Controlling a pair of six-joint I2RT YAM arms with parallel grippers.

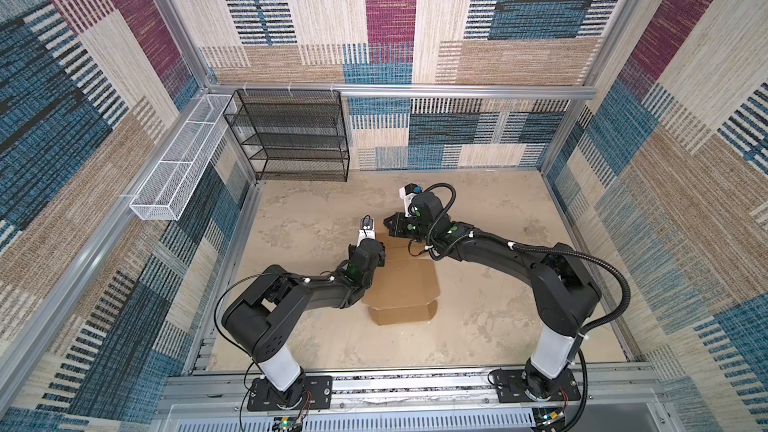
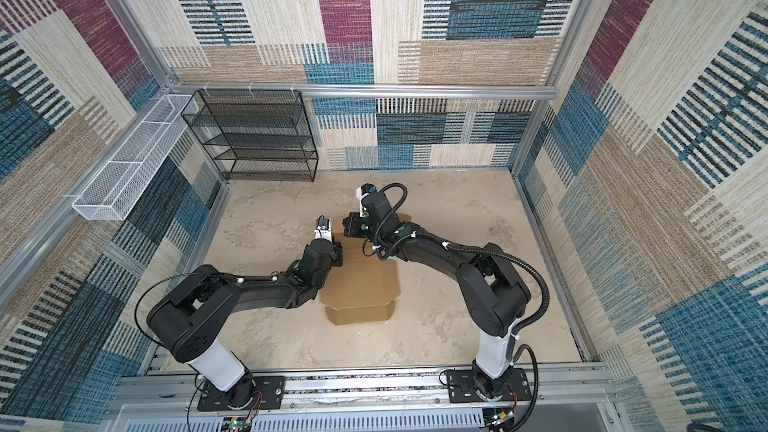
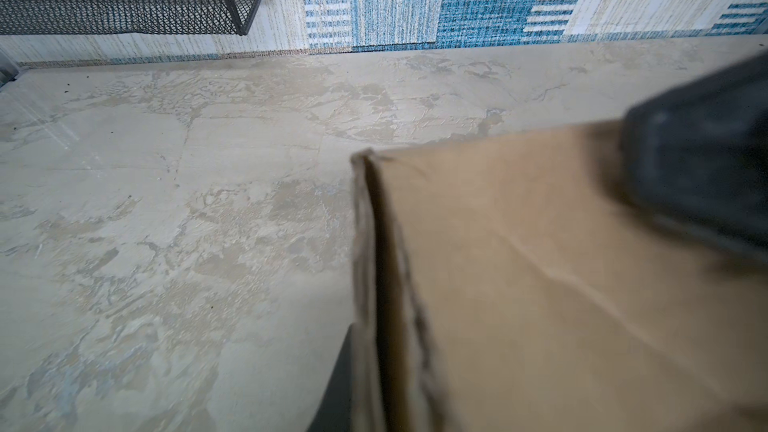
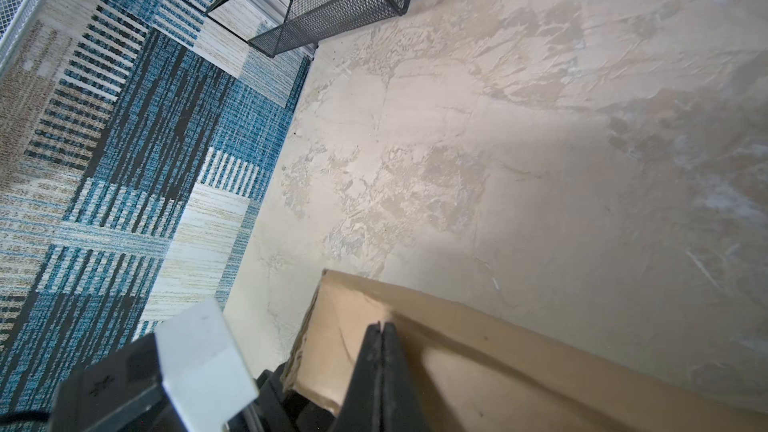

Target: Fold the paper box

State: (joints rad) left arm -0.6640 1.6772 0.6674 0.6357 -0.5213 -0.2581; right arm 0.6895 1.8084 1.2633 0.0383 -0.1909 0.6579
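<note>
Top views: brown corrugated cardboard box (image 1: 405, 284), part-folded, lies between both arms on the beige mottled table (image 1: 291, 251). It is probably light, stiff yet easily creased, best gripped at flap edges beside scored folds. Jaws of the right gripper (image 4: 380, 328) meet, empty, tips against the far panel; the left gripper (image 3: 353, 376) appears clamped on a side wall's edge.

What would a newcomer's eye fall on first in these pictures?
The brown paper box lies in the middle of the table, and the left arm and right arm, both black, reach over its far end. A black mesh shelf is against the back wall, beside a white wire basket.
</note>
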